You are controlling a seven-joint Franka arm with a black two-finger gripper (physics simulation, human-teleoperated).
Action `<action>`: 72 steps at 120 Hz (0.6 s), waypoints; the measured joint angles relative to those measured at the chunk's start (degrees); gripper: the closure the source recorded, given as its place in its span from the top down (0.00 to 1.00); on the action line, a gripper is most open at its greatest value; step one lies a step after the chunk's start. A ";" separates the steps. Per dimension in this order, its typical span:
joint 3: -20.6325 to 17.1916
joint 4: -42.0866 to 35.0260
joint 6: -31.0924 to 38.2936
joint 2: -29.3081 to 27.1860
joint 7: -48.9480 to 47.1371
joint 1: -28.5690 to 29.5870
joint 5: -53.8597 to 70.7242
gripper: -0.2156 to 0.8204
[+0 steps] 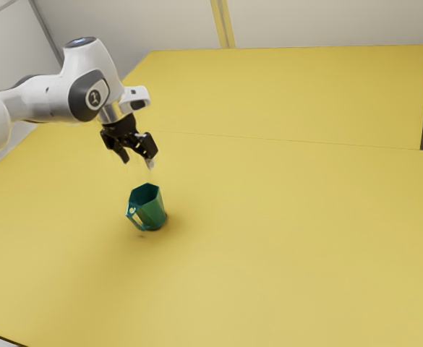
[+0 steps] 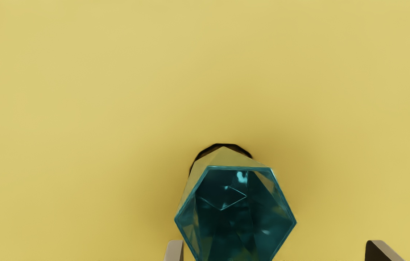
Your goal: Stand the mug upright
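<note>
In the exterior view the black gripper (image 1: pixel 137 160) hangs above the teal mug (image 1: pixel 150 208), with a gap between them. The mug rests on its base on the yellow table, mouth up, its handle toward the exterior view's lower left. In the wrist view the hand looks down into the hexagonal mouth of the mug (image 2: pixel 235 214). The gripper (image 2: pixel 273 250) is open, its two fingertips far apart with the mug's rim showing between them, nearer to one finger. Neither finger is seen gripping the mug.
The yellow table (image 1: pixel 291 238) spreads out around the mug. A second yellow surface (image 1: pixel 291 94) adjoins it farther back, with pale walls (image 1: pixel 327 22) behind. The table's near edge runs through the exterior view's lower left corner.
</note>
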 joint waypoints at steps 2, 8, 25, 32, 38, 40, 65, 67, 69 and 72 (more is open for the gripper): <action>0.02 1.00 -0.85 0.05 0.00 0.06 -0.03 0.73; 0.05 3.65 -3.04 0.18 -0.02 0.24 0.00 0.75; 0.07 12.26 -8.93 0.28 0.28 0.50 0.29 0.77; 0.07 15.28 -11.71 0.26 0.47 0.45 0.36 0.77; 0.07 16.77 -13.90 0.12 0.62 0.37 0.43 0.78; 0.07 17.05 -14.52 0.09 0.66 0.34 0.46 0.78; 0.12 17.82 -19.22 -0.08 1.17 0.09 0.37 0.79; 0.13 17.83 -19.43 -0.08 1.21 0.10 0.34 0.79; 0.13 17.83 -19.62 -0.08 1.24 0.11 0.32 0.79; 0.14 17.83 -19.88 -0.08 1.29 0.14 0.28 0.79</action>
